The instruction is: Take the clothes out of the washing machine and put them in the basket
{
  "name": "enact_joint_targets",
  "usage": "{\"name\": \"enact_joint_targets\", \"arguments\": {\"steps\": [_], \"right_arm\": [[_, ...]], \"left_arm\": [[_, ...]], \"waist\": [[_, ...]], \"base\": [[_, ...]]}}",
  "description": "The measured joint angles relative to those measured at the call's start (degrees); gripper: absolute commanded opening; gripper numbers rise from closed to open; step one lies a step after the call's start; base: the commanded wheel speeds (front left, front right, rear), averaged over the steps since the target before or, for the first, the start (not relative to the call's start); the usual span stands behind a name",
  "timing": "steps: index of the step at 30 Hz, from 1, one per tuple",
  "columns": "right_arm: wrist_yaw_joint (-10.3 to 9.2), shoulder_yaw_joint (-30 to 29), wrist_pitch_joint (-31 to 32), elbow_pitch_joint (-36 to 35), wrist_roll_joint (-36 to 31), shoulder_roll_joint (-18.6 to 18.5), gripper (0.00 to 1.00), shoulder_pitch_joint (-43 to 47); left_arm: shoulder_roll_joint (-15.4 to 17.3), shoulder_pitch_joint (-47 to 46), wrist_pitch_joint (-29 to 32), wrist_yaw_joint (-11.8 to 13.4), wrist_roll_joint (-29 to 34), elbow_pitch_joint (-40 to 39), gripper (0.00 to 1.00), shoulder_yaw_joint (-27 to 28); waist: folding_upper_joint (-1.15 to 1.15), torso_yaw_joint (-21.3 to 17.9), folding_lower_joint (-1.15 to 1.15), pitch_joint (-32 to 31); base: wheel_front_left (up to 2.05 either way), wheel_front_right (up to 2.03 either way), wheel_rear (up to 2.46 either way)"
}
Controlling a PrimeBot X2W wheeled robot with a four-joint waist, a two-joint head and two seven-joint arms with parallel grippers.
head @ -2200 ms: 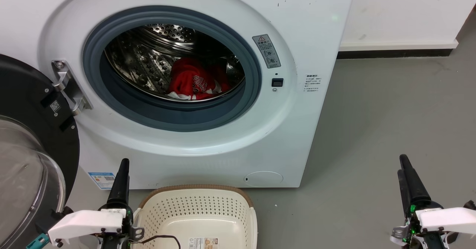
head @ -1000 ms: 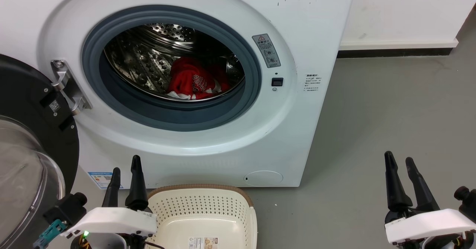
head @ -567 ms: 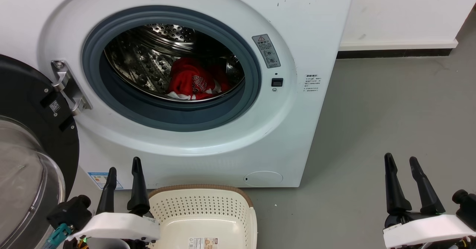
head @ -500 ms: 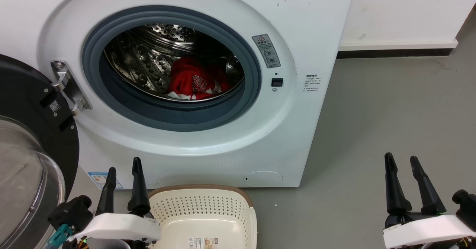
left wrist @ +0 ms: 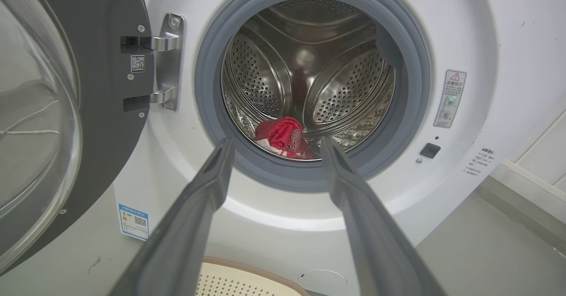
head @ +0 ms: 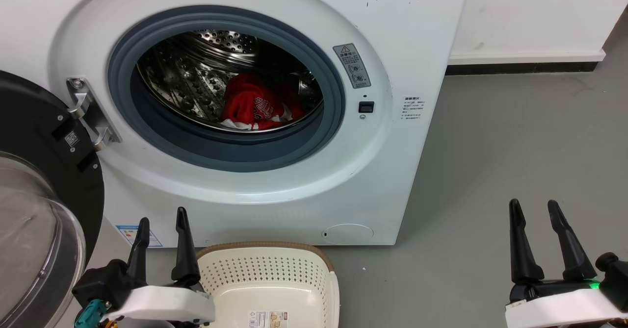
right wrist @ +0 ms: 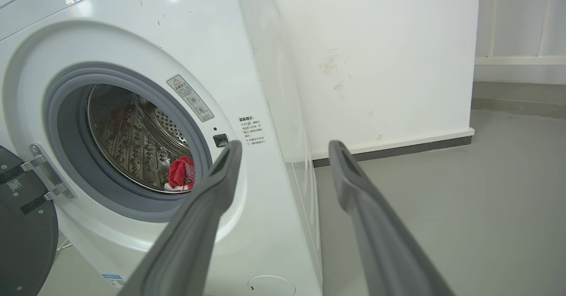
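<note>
The clothes [head: 255, 106], a red bundle with white trim and lettering, lie at the bottom of the steel drum of the white washing machine [head: 373, 181]; the bundle [left wrist: 285, 137] sits beyond my left fingertips, and the right wrist view catches the clothes [right wrist: 181, 174] too. The machine's round glass door [head: 34, 210] stands swung open at the left. The cream basket [head: 267, 284] with a brown rim sits on the floor before the machine. My left gripper [head: 162, 216] is open beside the basket's left edge. My right gripper [head: 534, 205] is open over the floor at the lower right.
Grey floor [head: 515, 137] stretches to the right of the machine. A white wall with a dark skirting [head: 520, 67] runs behind it. The open door [left wrist: 66, 110] stands close on the left arm's left side.
Both grippers stayed open. The left gripper has risen a little. The clothes and basket have not moved.
</note>
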Motion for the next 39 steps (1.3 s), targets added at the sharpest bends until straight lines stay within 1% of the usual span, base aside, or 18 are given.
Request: {"name": "enact_joint_targets", "arguments": {"steps": [11,26,39], "right_arm": [[0.0,0.4,-1.3,-1.6,-5.0,0.0,1.0,1.1],[0.0,0.9,-3.1,-3.4,-11.4,0.0,1.0,2.2],[0.0,1.6,-4.4,-4.2,-15.4,-0.1,1.0,3.3]], "left_arm": [[0.0,0.7,-1.4,0.1,5.3,-0.2,1.0,-0.6],[0.0,1.4,-3.1,-0.7,11.0,-0.5,1.0,-0.6],[0.1,2.0,-4.5,-1.5,15.5,0.5,1.0,-0.6]], "waist": [[0.0,0.0,0.0,0.2],[0.0,0.1,0.0,0.1],[0.0,0.0,0.0,0.2]], "base": [[0.0,0.0,0.0],[0.0,0.0,0.0],[0.0,0.0,0.0]]}}
